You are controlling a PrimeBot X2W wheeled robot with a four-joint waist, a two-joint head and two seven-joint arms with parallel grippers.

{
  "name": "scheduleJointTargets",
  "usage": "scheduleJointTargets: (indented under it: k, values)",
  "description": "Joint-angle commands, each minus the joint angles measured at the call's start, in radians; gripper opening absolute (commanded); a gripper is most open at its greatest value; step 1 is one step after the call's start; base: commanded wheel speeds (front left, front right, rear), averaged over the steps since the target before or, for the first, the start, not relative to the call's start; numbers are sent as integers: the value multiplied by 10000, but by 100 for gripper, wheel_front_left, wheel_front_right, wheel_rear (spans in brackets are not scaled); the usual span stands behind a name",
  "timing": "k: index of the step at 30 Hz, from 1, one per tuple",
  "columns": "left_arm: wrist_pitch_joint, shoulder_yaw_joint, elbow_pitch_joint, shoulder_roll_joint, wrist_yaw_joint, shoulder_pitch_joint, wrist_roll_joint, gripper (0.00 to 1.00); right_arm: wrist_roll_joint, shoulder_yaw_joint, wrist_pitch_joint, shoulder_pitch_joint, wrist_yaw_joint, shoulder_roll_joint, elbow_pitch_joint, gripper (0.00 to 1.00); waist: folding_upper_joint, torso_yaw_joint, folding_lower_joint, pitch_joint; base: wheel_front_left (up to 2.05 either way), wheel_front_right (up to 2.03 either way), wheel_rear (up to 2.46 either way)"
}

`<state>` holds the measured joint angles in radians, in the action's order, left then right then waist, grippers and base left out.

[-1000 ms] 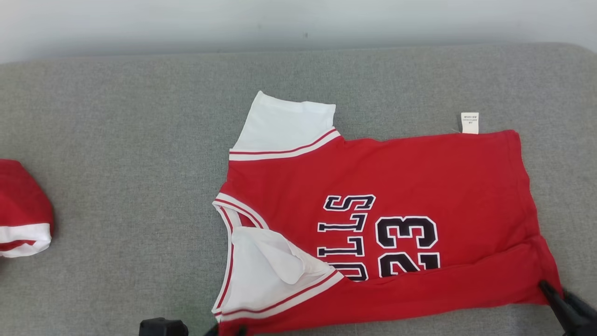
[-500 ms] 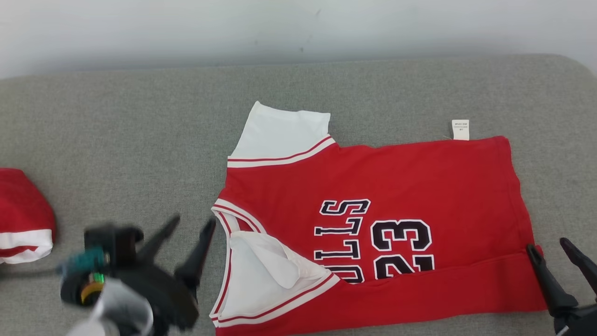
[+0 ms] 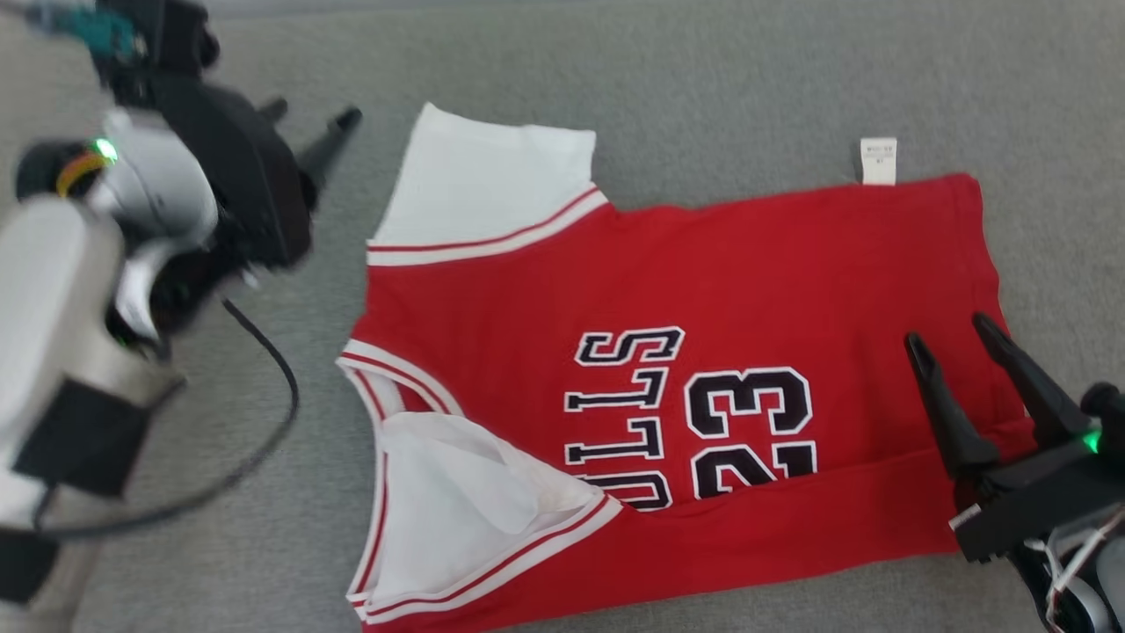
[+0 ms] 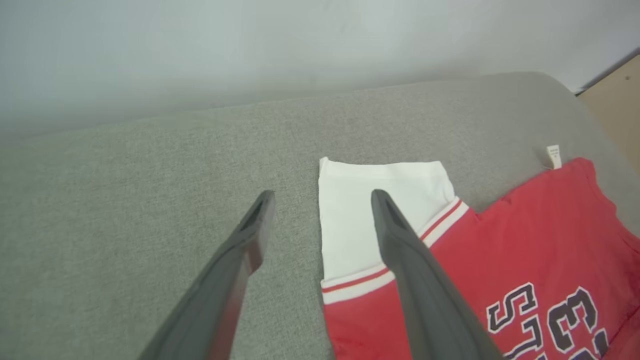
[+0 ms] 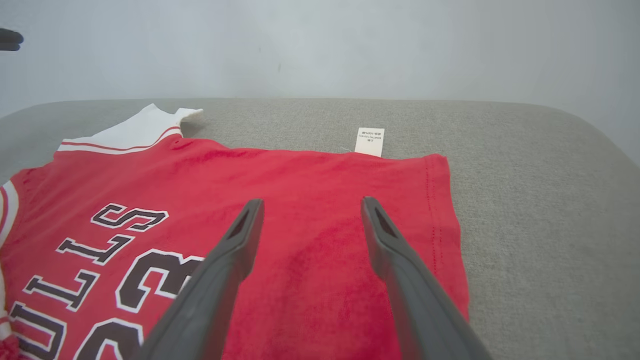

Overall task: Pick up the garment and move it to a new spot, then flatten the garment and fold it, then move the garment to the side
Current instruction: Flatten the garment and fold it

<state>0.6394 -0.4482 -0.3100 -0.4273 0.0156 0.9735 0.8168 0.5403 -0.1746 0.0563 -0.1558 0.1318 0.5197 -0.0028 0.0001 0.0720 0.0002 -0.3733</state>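
**Left of frame.** The left hand [image 3: 309, 114] sits at the upper left of the head view, fingers spread and holding nothing. It is above the grey padded surface [image 3: 703, 79], just left of the jersey's upper white sleeve [image 3: 492, 185]. In the left wrist view, that sleeve's outer edge falls between the two fingers.

**Centre.** The red jersey [image 3: 703, 264] lies flat on the padded surface. Its long axis runs across the frame, collar end to the left and hem to the right. The lower edge [image 3: 791, 519] is already turned up over the bottom of the lettering. The lower sleeve [image 3: 448, 492] is rumpled. A white label [image 3: 877, 161] sticks out at the upper right corner.

**Right of frame.** The right hand [image 3: 949, 331] is at the lower right, fingers parted and empty, over the hem end. Contact with the cloth cannot be confirmed.

**Assessment.** Flattening appears done and folding is part way. One hand stands at each end of the long axis. The unfolded upper edge lies beside the left hand but well up-frame of the right, so the right has the longer reach.
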Motion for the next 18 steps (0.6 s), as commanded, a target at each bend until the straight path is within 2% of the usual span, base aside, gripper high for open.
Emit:
scheduleJointTargets:
  k: [1, 5, 18]
  values:
    - [450, -13, -601, -45, 184, 626, 207, 100, -79, -113, 155, -318, -24, -92, 126, 100, -1, 837, -2, -1016, 0, 0, 0]
    - [1044, -158, -1632, -3, 409, 1688, 152, 100, -43, -231, 458, -709, -24, -131, 418, 100, -1, 1107, -2, -1465, 0, 0, 0]
    - [1200, -960, -3342, 34, 828, 3008, -587, 100, 203, -781, 1125, -1458, -24, -127, 1116, 100, -1, 1665, -2, -2101, 0, 0, 0]
